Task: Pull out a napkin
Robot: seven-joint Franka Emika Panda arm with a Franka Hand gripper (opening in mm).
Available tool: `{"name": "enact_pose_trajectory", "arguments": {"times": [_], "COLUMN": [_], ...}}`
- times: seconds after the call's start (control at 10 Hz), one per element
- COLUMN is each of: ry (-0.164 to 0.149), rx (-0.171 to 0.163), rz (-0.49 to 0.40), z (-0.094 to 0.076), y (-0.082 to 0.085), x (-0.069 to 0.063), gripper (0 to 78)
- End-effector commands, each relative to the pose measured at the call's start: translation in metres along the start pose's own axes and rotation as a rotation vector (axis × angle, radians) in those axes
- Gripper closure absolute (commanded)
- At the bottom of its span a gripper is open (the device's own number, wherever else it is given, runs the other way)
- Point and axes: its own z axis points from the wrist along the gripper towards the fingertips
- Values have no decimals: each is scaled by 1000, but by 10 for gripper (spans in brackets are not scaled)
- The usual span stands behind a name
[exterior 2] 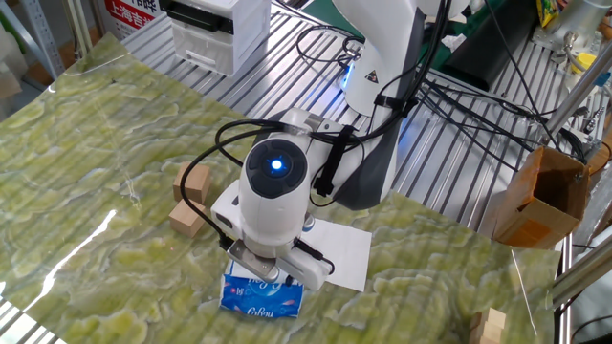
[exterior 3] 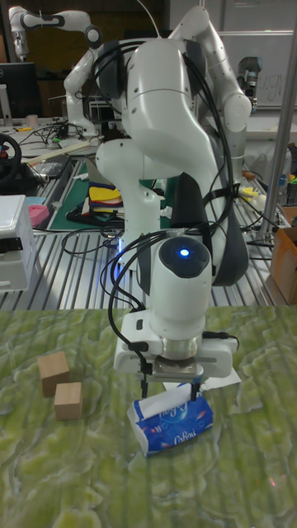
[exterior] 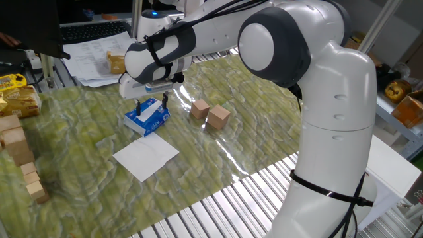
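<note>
A blue-and-white tissue pack [exterior: 147,118] lies on the green mat, also seen in the other fixed view [exterior 2: 260,297] and the tall view [exterior 3: 173,425]. The napkin [exterior 3: 158,404] shows as a flat white strip lying along the pack's top. My gripper [exterior 3: 172,386] hangs straight down just over the pack, open, with one dark finger on each side of the strip [exterior: 152,103]. Neither finger visibly presses the napkin. In the other fixed view the hand hides the fingertips and part of the strip.
A flat white square sheet [exterior: 145,157] lies just beside the pack [exterior 2: 341,254]. Two wooden blocks [exterior: 199,110] [exterior: 219,118] sit close by on the mat. More wooden blocks [exterior: 20,158] are stacked at the mat's left edge. A cardboard box [exterior 2: 537,196] stands off the mat.
</note>
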Motion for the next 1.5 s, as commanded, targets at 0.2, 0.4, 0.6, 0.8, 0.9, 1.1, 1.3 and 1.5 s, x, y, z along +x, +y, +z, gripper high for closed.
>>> {"name": "enact_pose_trajectory", "arguments": {"times": [0.2,0.4,0.6,0.8,0.9,1.1,1.3,1.5], "ry": [-3,-3,-3,-3,-3,-3,-3,5], "rx": [-1,-1,-1,-1,-1,-1,-1,-107], "rz": [1,1,1,1,1,1,1,178], "z": [-1,-1,-1,-1,-1,-1,-1,-4], "y": [0,0,0,0,0,0,0,-2], "x": [-1,-1,-1,-1,-1,-1,-1,0], "gripper": [764,764,764,764,764,764,764,764]}}
